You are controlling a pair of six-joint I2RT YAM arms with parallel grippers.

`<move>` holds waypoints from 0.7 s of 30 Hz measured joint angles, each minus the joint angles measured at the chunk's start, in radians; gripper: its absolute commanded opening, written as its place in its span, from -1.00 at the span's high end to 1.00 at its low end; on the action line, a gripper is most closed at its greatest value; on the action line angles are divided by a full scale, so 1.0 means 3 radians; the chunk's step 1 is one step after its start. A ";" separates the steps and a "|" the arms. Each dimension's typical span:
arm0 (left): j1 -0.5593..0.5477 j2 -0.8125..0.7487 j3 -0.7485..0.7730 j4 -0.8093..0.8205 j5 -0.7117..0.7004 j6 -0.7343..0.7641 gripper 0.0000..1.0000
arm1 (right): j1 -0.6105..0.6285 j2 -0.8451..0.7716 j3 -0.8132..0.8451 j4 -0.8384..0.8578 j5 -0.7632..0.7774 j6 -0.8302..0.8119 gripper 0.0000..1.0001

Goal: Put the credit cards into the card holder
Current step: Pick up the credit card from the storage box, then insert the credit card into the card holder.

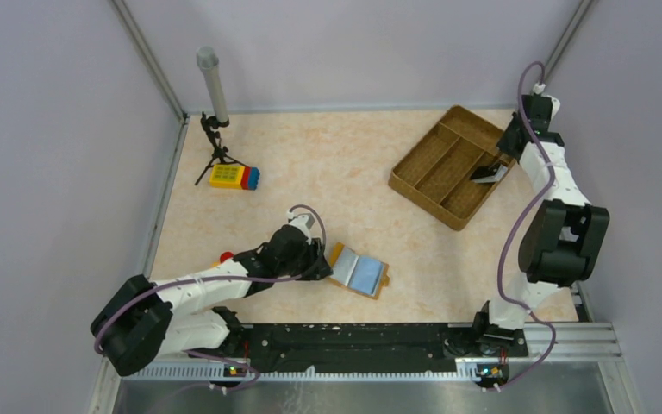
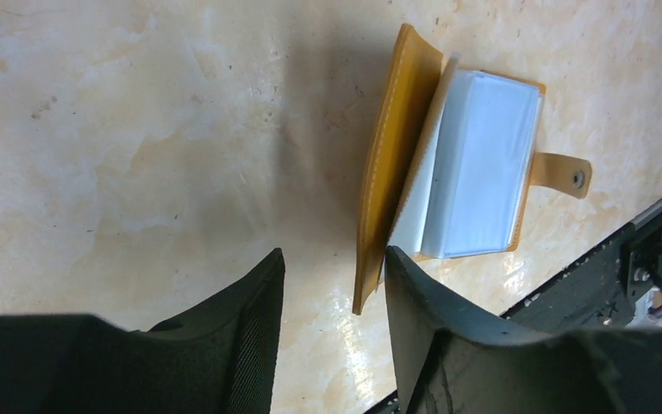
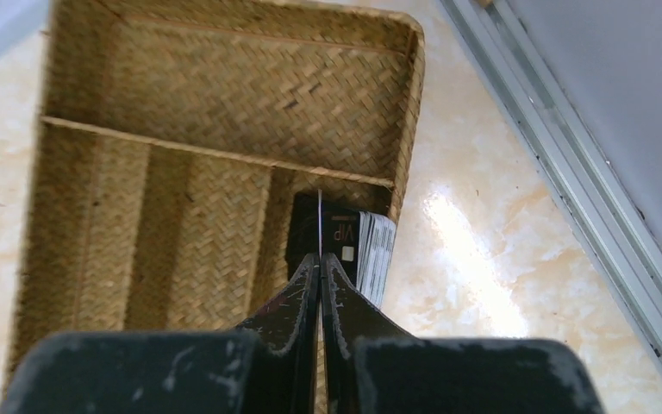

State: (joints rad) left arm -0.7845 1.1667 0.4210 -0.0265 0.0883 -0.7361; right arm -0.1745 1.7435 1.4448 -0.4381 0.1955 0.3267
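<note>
Two arms: jaws of the left arm [image 1: 207, 285] stand open just beside the open orange-tan leather card holder [image 2: 396, 147] lying on the beige bench [image 2: 138, 129], light blue plastic sleeves [image 2: 483, 164] inside, while those of the right arm [image 1: 556, 177] clamp a thin dark credit card [image 1: 489, 175] above the brown woven tray [image 3: 224, 86].

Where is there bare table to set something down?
Bare: between toy block and woven tray; between card holder and right arm base. Crowded: left gripper beside the card holder; right gripper pinching a credit card over the tray.
</note>
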 measured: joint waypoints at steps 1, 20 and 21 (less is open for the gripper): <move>0.0000 -0.0029 0.0010 -0.0028 -0.0011 0.0015 -0.13 | -0.0001 -0.0067 -0.0027 0.0032 -0.0024 0.0000 1.00; 0.0019 -0.0799 0.0472 -0.0618 -0.0337 0.0492 -0.98 | 0.0304 -0.1363 -0.0524 -0.0075 -0.1414 0.0078 1.00; 0.0020 -0.0849 0.0505 -0.0613 -0.0305 0.0539 -0.97 | 0.0402 -0.1424 -0.0582 -0.0108 -0.1485 0.0074 1.00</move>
State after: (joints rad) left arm -0.7784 0.9119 0.5724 -0.2104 -0.0032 -0.5743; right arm -0.0540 1.3163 1.2701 -0.4706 -0.2501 0.3489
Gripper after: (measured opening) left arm 0.986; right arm 0.003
